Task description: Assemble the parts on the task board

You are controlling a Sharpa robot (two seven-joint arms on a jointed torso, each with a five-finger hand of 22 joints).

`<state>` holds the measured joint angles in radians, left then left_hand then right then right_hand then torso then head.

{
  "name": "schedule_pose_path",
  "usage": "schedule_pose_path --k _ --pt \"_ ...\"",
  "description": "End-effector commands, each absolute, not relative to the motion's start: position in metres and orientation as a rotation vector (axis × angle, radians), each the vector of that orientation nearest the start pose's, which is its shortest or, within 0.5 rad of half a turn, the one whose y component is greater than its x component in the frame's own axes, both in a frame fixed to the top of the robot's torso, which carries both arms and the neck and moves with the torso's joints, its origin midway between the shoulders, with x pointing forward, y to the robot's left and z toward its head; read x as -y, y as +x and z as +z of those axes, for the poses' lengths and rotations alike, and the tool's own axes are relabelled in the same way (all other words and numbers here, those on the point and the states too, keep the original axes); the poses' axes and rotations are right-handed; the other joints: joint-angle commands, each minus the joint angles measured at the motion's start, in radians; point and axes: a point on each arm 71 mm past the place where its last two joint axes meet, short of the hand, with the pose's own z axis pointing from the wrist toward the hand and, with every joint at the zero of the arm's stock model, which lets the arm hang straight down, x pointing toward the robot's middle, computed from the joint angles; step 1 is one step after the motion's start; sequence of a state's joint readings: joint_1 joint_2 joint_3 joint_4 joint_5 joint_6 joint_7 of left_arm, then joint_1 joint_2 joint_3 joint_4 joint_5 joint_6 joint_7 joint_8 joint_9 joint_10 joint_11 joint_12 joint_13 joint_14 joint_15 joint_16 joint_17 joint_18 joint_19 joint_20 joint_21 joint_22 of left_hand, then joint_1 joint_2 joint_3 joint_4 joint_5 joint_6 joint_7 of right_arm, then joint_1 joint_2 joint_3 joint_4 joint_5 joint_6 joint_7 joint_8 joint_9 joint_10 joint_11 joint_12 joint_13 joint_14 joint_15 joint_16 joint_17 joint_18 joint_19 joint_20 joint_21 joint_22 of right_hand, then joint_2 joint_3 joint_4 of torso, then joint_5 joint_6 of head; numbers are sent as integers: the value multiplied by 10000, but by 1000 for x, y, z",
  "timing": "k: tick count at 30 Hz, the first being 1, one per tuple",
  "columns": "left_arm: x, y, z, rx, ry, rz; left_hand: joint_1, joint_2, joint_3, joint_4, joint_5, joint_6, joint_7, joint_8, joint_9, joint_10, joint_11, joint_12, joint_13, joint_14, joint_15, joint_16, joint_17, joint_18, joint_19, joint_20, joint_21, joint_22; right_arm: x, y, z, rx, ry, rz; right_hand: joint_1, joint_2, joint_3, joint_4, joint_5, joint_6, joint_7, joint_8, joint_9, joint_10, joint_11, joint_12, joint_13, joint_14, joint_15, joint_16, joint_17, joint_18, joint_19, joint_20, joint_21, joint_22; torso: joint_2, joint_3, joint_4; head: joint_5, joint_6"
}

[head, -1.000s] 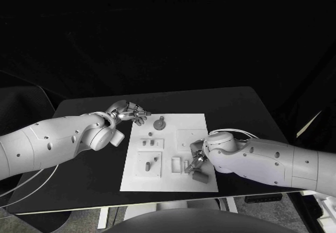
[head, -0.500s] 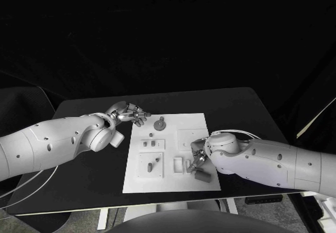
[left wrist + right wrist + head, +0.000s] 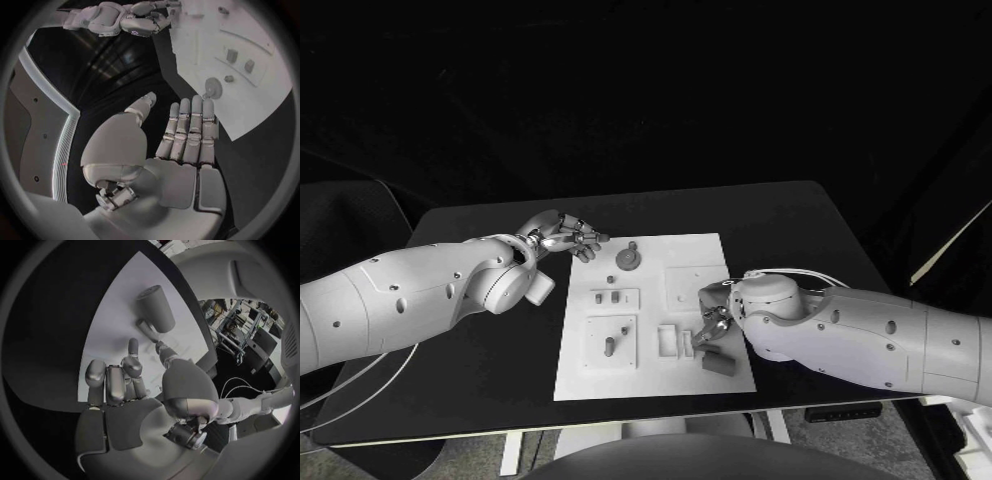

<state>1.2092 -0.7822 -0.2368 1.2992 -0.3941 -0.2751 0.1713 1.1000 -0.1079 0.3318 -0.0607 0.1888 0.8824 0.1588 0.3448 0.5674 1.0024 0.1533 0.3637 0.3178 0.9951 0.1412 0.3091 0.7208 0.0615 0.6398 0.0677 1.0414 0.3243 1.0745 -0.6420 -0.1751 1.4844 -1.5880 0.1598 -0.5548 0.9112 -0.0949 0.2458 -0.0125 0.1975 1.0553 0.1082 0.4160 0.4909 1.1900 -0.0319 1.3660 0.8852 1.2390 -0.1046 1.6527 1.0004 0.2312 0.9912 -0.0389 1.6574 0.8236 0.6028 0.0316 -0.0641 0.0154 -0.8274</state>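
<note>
Risk for you: right hand (image 3: 713, 328), grip unclear, may nudge the grey block (image 3: 718, 364) lower right; left hand (image 3: 568, 236) hovers released.

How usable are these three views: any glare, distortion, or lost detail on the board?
Head view: the task board is bright against the black table, and the surroundings fall into darkness. Left wrist view: fisheye bends the board's edges; the left hand blocks the middle. Right wrist view: the right hand crowds the foreground and the grey part looks stretched.
</note>
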Motion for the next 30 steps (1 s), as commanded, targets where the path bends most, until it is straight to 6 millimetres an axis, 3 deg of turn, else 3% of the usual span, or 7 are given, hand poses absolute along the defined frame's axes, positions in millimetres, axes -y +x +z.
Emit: schedule_pose_path --k 1,9,20,30 --pt "-246 498 -263 -18310 -8088 -10570 -82 -12 -7 46 -17 57 -6 55 16 51 -15 -61 9 47 -5 -67 -12 160 17 -39 -30 12 136 427 -316 -22481 -4462 1454 -48 -52 -75 -1 -32 174 245 -44 4 -27 67 35 -11 -65 4 122 -13 306 0 -44 1099 16 9 -1 4 -10 12" --pt "-246 498 -263 -18300 -8092 -10555 -84 -10 -8 47 -16 59 -6 55 16 50 -14 -63 9 45 -5 -69 -13 160 15 -40 -32 12 139 428 -312 -22060 -4135 1760 -77 -65 -88 8 -34 176 245 -47 3 -26 69 35 -12 -65 5 121 -14 306 1 -42 1098 16 20 -1 9 12 51" --pt "-249 499 -263 -18265 -8126 -10503 -86 -8 -9 48 -15 62 -6 55 15 48 -14 -67 8 43 -5 -71 -16 160 13 -41 -34 12 155 428 -290 -21531 -3670 2412 -74 -161 -116 -37 -31 144 249 -78 -7 -11 66 45 -14 -56 3 121 -18 306 7 -42 1096 19 23 -1 3 15 94" --pt "-250 500 -263 -18262 -8147 -10462 -89 -7 -10 49 -14 64 -7 55 15 46 -14 -71 8 41 -5 -73 -18 160 10 -42 -36 12 169 416 -279 -22269 -3155 3568 514 -464 -54 -770 -16 -903 445 -750 -273 -309 130 -36 -65 -258 34 -34 -103 306 -141 -15 926 -26 27 4 -1 9 123"
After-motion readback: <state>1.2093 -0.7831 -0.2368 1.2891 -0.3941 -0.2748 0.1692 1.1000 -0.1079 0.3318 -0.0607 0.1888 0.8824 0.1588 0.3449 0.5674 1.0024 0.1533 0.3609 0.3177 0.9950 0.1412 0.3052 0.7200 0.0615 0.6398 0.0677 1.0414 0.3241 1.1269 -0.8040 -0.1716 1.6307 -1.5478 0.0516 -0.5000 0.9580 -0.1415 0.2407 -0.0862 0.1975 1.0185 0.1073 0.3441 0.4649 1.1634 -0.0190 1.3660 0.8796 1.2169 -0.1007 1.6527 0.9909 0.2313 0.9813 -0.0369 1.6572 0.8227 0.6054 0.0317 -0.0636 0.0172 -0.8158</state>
